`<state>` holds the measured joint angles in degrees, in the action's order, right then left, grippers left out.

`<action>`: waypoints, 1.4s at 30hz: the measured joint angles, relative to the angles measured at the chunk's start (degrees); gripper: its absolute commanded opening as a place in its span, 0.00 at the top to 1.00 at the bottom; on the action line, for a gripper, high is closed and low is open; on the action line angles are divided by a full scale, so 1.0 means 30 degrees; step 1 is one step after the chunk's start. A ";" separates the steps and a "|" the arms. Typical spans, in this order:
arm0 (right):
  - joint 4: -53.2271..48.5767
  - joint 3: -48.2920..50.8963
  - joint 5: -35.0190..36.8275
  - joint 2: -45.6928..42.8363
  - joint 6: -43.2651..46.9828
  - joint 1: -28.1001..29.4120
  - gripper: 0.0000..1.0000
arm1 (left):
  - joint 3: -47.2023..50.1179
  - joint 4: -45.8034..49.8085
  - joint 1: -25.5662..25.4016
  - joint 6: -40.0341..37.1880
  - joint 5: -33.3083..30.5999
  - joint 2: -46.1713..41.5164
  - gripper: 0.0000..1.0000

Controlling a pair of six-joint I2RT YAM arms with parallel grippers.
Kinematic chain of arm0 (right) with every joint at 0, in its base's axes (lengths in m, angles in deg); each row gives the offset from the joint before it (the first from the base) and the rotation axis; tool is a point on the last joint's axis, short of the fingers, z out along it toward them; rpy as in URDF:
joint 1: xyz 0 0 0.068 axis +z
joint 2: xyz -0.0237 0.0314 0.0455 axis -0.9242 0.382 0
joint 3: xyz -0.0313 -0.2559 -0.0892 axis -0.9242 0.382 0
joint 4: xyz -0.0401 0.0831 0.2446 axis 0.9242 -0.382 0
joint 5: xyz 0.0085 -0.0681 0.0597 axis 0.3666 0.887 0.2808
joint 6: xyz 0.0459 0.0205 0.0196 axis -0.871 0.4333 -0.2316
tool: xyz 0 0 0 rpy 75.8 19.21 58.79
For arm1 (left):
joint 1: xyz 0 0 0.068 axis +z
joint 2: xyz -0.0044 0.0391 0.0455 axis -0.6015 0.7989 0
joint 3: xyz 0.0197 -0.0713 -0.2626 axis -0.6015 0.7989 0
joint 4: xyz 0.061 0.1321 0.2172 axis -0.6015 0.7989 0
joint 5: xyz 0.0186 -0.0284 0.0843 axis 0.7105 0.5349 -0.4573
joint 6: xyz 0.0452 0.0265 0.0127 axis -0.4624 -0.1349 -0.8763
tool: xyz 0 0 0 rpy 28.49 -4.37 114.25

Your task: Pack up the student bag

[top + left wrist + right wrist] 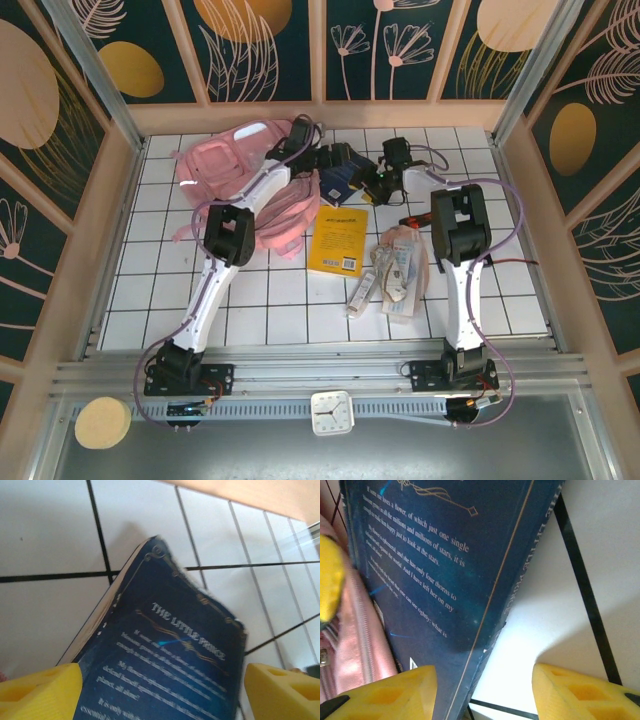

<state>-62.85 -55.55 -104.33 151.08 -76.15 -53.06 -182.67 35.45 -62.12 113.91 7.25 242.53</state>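
Student bag [215, 160]: pink backpack, lying flat at the far left of the white tiled table [270, 300], partly under the left arm. In the right wrist view its pink fabric and a zip show just beside the book's left edge.
Book [175, 645]: dark blue, cover text reading "The Little Prince". It is tilted up off the tiles, just right of the bag and between the two grippers.
Left gripper [162, 690]: jaws spread wide, one yellow finger [40, 690] at each side of the book's width. I cannot tell whether they press on the cover.
Right gripper [485, 690]: jaws about half apart, down at the book's lower edge. The right-hand finger [580, 690] stands clear of the book with bare tile between, so nothing is clamped.
Yellow book [338, 240]: flat on the tiles at the middle, nearer the arm bases than the blue one.
Clear pouch [400, 265]: holds stationery and lies just right of the yellow book, beside the right arm.
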 measured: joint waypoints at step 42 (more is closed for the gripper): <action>0.5610 0.2331 0.0546 -0.1457 -0.0240 0.1100 1.00 | 0.4124 0.2754 -0.0466 -0.3483 -0.0219 -0.4685 0.09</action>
<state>-46.02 -48.56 -102.69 146.71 -76.88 -49.76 -170.30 43.71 -63.52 103.46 6.59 228.47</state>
